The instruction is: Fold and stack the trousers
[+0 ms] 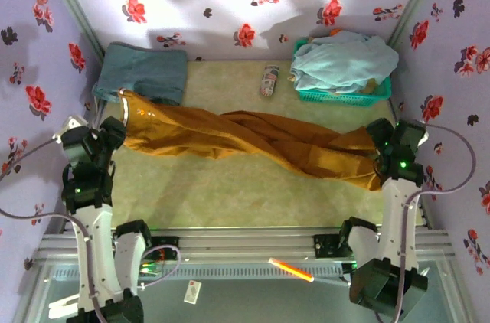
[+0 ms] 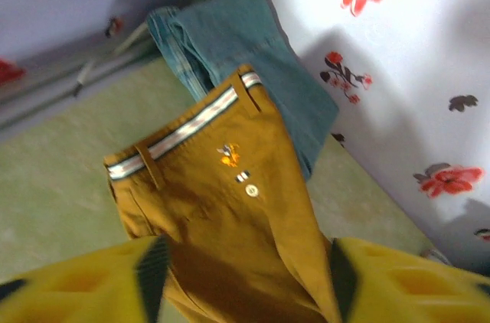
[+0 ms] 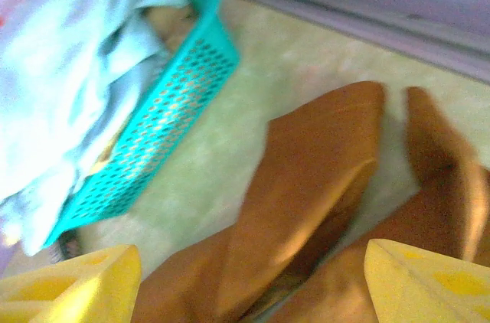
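Observation:
The mustard-brown trousers (image 1: 245, 135) lie twisted across the green mat, waistband at the left and leg ends at the right. My left gripper (image 1: 116, 133) hovers over the waist end. In the left wrist view its yellow fingers (image 2: 84, 285) stand wide apart, open (image 2: 245, 281), with the seat of the trousers (image 2: 230, 208) and the striped waistband (image 2: 184, 130) between and beyond them. My right gripper (image 1: 380, 156) is at the leg ends. It is open (image 3: 253, 285) above the two folded leg ends (image 3: 321, 185), with nothing pinched.
A folded dusty teal-blue garment (image 1: 145, 70) (image 2: 253, 55) lies at the back left, touching the waistband. A turquoise basket (image 1: 344, 97) (image 3: 153, 132) at the back right holds a pale aqua garment (image 1: 344, 59). A small can (image 1: 269, 80) lies at the back middle. Flowered walls enclose the mat.

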Controlling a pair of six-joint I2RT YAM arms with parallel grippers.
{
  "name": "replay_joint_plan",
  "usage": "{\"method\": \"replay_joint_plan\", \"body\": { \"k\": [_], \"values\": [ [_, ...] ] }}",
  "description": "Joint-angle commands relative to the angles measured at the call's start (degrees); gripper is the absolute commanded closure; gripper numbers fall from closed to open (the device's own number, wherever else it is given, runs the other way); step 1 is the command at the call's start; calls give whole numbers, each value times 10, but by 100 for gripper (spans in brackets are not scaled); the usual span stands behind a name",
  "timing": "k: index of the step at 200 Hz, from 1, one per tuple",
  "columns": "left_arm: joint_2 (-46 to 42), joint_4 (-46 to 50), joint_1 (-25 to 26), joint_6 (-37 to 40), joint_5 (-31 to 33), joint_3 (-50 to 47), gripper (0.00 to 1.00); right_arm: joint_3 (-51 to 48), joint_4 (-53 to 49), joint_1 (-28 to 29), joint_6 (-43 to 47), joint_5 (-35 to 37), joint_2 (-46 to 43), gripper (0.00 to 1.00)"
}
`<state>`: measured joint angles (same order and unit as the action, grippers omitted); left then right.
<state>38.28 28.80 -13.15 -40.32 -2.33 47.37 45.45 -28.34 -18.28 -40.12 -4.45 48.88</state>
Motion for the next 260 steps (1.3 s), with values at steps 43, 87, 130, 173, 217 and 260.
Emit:
{"method": "replay_joint_plan", "body": {
  "k": [43,87,130,173,217,260],
  "values": [
    [133,-85,70,-94,-133,3,8,-32,50,147,-51,-170,51,21],
    [263,-197,82,-133,-135,10,6,-23,-54,147,-26,-164,64,21],
    [413,-245,82,-119,-126,54,27,-41,-94,142,-30,-139,82,20],
    [442,-252,79,-107,-96,68,80,-69,-75,144,-48,-191,132,21],
    [373,-240,79,-106,-78,32,100,-58,-160,143,-32,-159,58,21],
    [257,-191,80,-108,-56,-9,100,-61,-210,145,-58,-209,17,21]
  ]
}}
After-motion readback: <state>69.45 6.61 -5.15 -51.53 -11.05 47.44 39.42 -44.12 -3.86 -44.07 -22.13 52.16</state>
